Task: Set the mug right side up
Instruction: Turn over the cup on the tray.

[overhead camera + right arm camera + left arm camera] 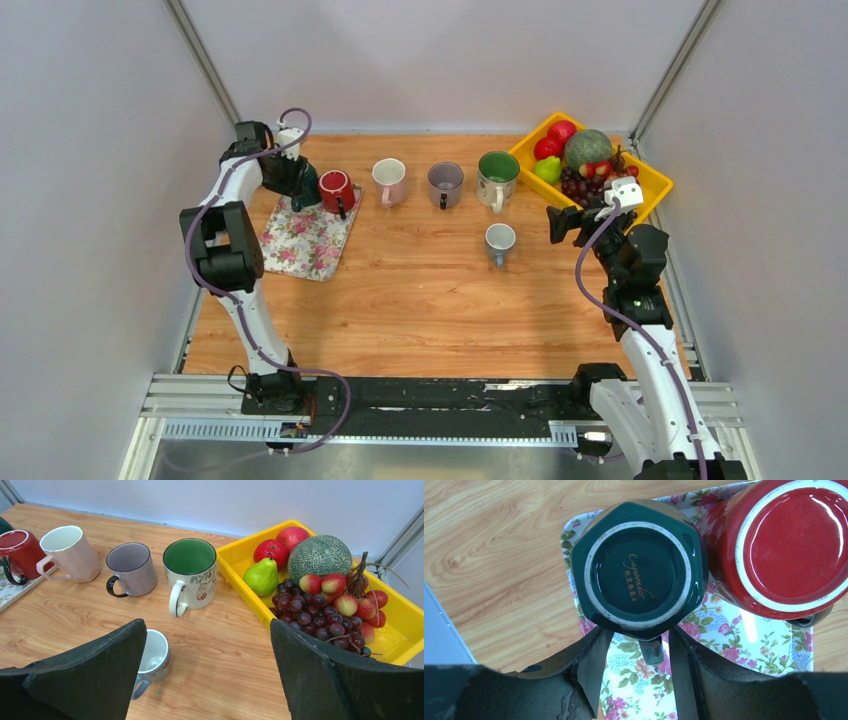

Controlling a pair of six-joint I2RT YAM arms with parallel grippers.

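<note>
Left pincer (638, 639) around green mug handle (652, 651)

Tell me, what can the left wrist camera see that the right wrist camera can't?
Only the left wrist: the dark green mug's bottom with gold writing, and the left fingers either side of its handle. Only the right wrist: the white mug, grey mug, green-lined mug, small mug and the yellow tray of fruit. Both: the dark green mug, red mug, flowery mat and wooden table.

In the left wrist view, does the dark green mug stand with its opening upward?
No, the dark green mug is upside down on the floral tray: its base ring and gold lettering face the camera.
</note>
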